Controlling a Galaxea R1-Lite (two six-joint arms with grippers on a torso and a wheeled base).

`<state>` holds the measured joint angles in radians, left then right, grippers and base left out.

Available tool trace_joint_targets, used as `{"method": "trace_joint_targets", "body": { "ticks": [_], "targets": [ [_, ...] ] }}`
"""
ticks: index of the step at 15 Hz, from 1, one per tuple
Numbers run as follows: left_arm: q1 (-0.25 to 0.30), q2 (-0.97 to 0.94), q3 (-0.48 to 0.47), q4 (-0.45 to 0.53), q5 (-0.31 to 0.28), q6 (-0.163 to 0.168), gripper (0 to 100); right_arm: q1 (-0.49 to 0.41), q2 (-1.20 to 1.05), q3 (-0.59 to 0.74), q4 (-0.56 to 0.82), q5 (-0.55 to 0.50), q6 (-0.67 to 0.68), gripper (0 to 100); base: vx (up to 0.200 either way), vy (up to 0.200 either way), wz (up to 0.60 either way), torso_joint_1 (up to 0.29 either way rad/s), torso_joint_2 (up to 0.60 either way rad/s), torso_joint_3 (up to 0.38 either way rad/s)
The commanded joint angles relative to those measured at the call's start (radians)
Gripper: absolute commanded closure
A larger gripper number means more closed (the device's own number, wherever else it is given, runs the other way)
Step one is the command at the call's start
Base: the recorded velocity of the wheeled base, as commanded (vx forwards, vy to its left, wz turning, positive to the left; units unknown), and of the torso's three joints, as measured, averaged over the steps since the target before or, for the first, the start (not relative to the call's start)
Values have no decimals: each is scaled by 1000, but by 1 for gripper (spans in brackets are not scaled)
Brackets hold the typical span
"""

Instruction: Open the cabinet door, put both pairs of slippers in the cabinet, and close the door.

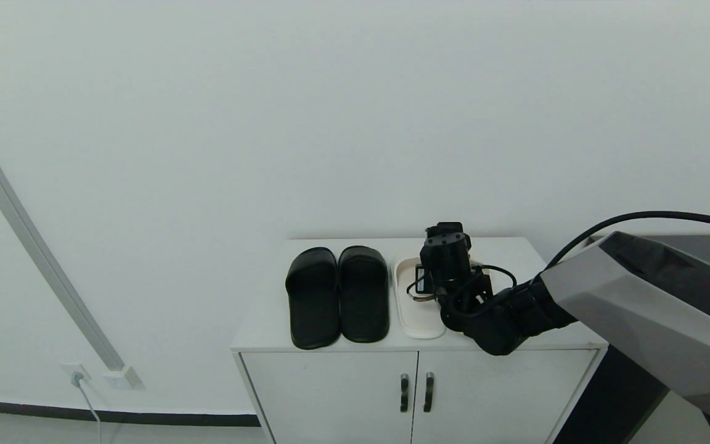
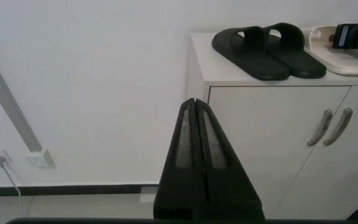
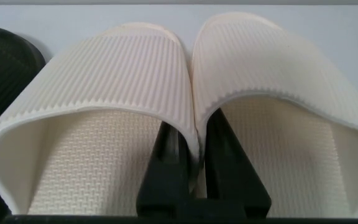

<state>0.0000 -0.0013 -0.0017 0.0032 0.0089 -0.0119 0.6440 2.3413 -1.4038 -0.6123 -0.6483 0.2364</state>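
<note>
Right wrist view: right tool clamped on white slippers; left tool clenched

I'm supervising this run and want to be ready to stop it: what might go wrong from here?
1. The right gripper pinches only the adjoining strap edges of the white slippers; one might slip free when lifted.
2. The cabinet doors are shut, so the slippers can't go inside until one is opened.

Shut doors across cabinet front; free room L of cabinet.
</note>
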Motion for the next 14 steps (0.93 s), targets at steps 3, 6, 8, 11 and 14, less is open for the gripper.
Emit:
{"method": "trace_joint_targets", "body": {
  "ticks": [3,6,8,11,14],
  "targets": [
    [0,1,0,0,0,0,100,8,-45,42,-33,-2,-9,100,0,0,0,0,0,0],
    [0,1,0,0,0,0,100,39,-209,190,-73,16,-48,100,0,0,0,0,0,0],
    [0,1,0,0,0,1,100,82,-361,344,-109,90,-88,100,0,0,0,0,0,0],
    [2,1,0,0,0,3,100,155,-548,556,-184,185,-144,100,0,0,0,0,0,0],
    [0,1,0,0,0,3,100,198,-692,717,-207,322,-198,100,0,0,0,0,0,0]
  ]
}}
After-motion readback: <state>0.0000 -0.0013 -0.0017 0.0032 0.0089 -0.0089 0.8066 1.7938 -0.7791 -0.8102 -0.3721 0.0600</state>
